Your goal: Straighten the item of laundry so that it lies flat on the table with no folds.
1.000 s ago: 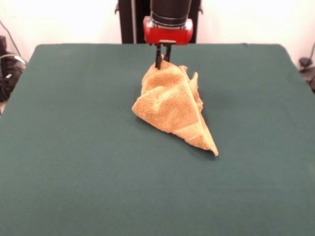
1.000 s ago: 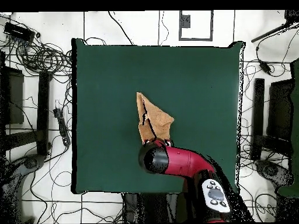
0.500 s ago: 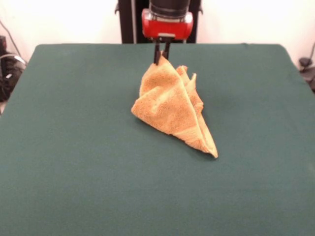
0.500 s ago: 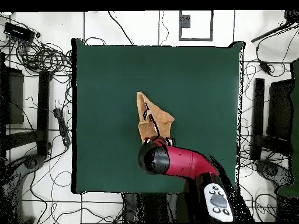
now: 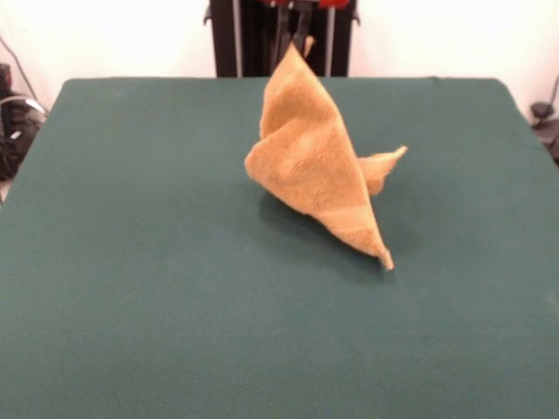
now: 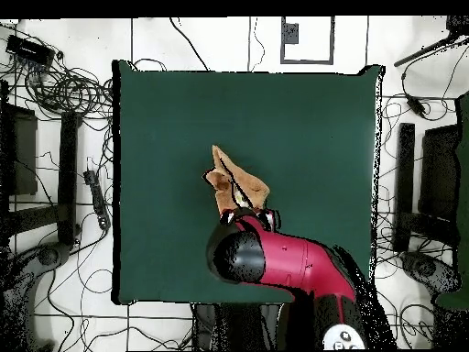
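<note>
Towel is hanging from the gripper, whose fingers are pinching one corner of the cloth near the middle of the table's far edge in the front view. That single high hold is why the fabric is draping into a tall cone: gravity is pulling the doubled layers down and beginning to separate them, and a loose flap is sticking out sideways toward one side edge. The lowest tip is trailing toward the centre of the green top and appears to be just touching it. From overhead, the red arm is covering little of the cloth, which is sitting around the centre of the table. Folds are plainly remaining, so flattening seems far from done.
</note>
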### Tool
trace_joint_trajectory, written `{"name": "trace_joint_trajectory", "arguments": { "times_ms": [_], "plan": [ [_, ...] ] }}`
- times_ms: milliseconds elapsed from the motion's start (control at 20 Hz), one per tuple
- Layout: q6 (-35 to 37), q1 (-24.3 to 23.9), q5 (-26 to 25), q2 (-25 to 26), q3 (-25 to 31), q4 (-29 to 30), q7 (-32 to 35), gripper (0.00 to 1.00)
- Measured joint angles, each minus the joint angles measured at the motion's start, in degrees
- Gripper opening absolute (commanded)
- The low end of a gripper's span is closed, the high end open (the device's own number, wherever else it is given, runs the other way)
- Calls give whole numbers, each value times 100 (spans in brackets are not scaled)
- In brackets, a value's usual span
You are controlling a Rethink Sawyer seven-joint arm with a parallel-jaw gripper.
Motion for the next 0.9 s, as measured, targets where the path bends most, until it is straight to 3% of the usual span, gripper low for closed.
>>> {"name": "trace_joint_trajectory", "arguments": {
  "times_ms": [250,900],
  "plan": [
    [196,44,-6,-71,1,-145,0,0],
    [129,-825,-10,1386,207,-1039,0,0]
  ]
}}
